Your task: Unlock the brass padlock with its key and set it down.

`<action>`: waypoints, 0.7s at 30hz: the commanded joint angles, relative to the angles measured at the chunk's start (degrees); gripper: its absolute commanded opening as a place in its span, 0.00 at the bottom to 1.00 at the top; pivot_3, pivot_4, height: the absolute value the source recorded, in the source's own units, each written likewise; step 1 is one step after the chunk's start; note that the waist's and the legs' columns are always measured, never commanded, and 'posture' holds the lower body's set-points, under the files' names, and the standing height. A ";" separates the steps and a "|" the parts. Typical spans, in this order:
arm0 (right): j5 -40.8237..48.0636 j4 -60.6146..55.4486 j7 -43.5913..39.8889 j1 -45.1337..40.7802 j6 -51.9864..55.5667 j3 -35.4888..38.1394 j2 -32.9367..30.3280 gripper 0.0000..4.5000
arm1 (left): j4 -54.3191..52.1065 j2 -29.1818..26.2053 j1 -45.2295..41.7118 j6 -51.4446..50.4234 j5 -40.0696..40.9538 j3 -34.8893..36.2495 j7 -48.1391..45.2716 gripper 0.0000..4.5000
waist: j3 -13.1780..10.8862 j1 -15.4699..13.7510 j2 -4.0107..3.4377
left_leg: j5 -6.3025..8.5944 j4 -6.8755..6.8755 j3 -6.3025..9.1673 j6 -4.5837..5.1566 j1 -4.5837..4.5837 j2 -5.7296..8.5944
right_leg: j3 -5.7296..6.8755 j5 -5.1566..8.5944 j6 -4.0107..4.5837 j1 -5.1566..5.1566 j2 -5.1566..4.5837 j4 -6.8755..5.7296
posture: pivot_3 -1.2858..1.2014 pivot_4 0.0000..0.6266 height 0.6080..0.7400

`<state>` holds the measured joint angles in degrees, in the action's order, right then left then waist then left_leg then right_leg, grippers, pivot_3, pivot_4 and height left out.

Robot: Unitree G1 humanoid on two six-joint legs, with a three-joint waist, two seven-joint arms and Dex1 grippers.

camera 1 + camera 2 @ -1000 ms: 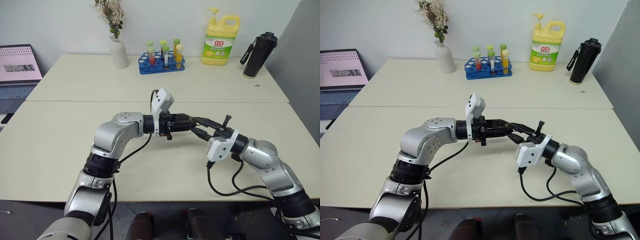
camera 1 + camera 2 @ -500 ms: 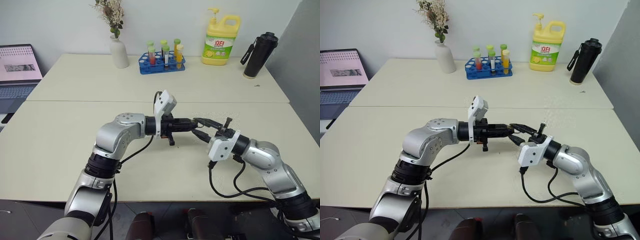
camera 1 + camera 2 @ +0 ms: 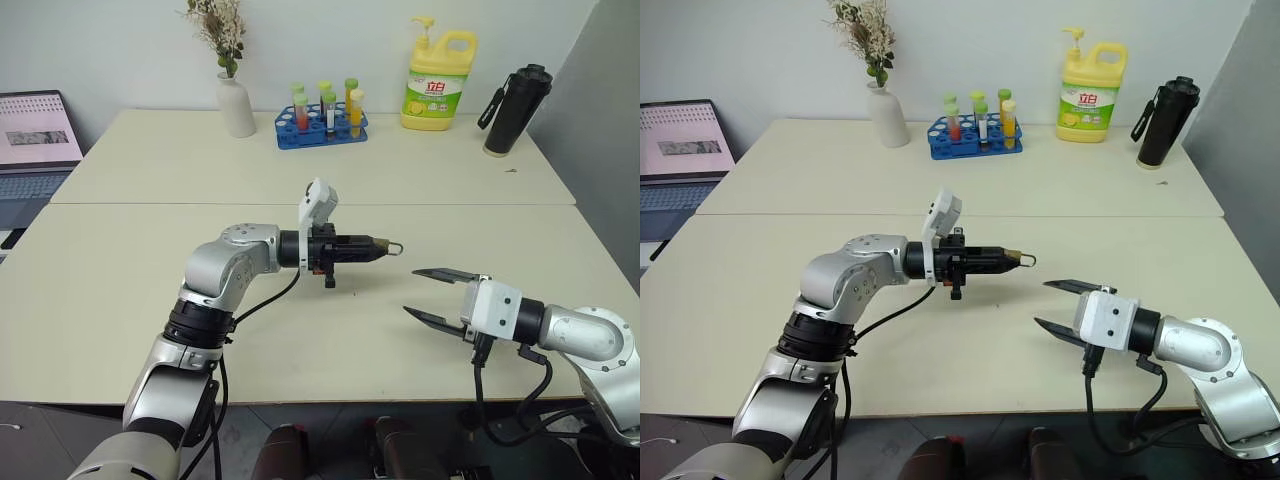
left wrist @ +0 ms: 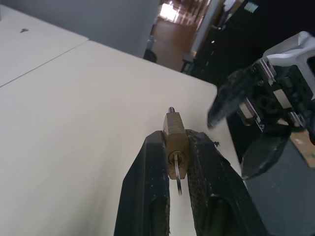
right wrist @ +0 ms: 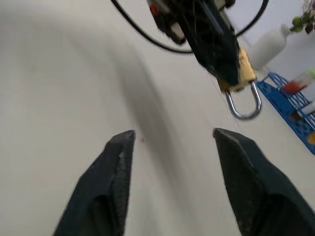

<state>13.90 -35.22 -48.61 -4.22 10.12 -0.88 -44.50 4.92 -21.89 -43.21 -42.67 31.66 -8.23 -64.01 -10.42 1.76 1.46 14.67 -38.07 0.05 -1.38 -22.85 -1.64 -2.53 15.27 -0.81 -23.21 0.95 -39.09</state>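
My left gripper (image 3: 372, 245) points level to the right above the table, shut on the brass padlock (image 3: 380, 244). The lock's silver shackle (image 3: 1028, 261) sticks out past the fingertips and looks seated in the body (image 5: 243, 69). In the left wrist view the padlock (image 4: 175, 140) sits between the two black fingers (image 4: 147, 177), and the thin silvery key (image 4: 178, 183) hangs from its keyhole. My right gripper (image 3: 412, 291) stands open and empty, a short way to the right of the lock and lower, with one finger above the other.
Along the back of the table (image 3: 120, 290) stand a white vase (image 3: 236, 105), a blue test-tube rack (image 3: 324, 118), a yellow detergent bottle (image 3: 437, 80) and a black flask (image 3: 512, 108). A laptop (image 3: 35, 140) sits at the far left.
My right gripper has drawn back from the padlock, to the right and toward me, rolled over and now stands open. The left gripper has closed on the lock.
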 commanded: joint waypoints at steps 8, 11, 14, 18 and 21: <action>4.71 1.39 1.22 -10.90 5.81 0.18 3.28 0.00 | -5.05 -3.01 0.12 -1.50 3.10 0.99 -3.85 0.04 | 0.00 -0.09 0.00 | 0.00 0.00 -0.01 0.00 -0.04 0.00 | 0.00 0.00 -0.01 -0.02 -0.02 0.05 | 0.52 0.24 1.00; 4.17 3.25 0.43 -12.62 4.99 -0.30 3.49 0.00 | -6.03 -3.52 0.43 -2.00 3.71 1.07 -3.72 0.04 | 0.00 -0.09 0.00 | 0.00 0.00 0.00 0.00 -0.04 -0.01 | 0.00 0.00 -0.01 -0.02 -0.03 0.04 | 0.52 0.24 1.00; 3.45 5.18 -0.34 -14.45 4.08 -1.14 3.75 0.00 | -7.27 -4.09 0.88 -2.50 4.19 1.02 -4.00 0.04 | 0.00 -0.09 0.00 | 0.00 0.00 -0.01 0.01 -0.04 -0.01 | 0.00 0.00 0.00 -0.02 -0.03 0.04 | 0.52 0.24 1.00; 2.24 6.90 -1.50 -15.59 2.61 -2.40 3.64 0.00 | -7.84 -4.20 0.84 -2.93 4.80 1.09 -3.71 0.04 | 0.00 -0.09 0.00 | 0.00 0.01 -0.01 0.01 -0.03 -0.01 | 0.00 0.00 0.00 -0.02 -0.02 0.04 | 0.52 0.24 1.00; 1.34 7.54 -2.00 -16.07 1.62 -3.42 3.76 0.00 | -8.19 -4.15 0.72 -3.34 5.38 1.33 -3.33 0.04 | 0.00 -0.09 0.00 | 0.00 0.01 -0.01 0.01 -0.04 -0.01 | 0.00 0.00 0.00 -0.02 -0.02 0.04 | 0.52 0.24 1.00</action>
<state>15.65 -26.80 -50.18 -19.09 13.12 -4.30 -40.69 -0.68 -25.71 -42.15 -45.98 35.63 -8.11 -67.01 -10.42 1.67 1.46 14.67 -38.06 0.04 -1.37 -22.89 -1.65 -2.53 15.27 -0.81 -23.24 0.92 -39.05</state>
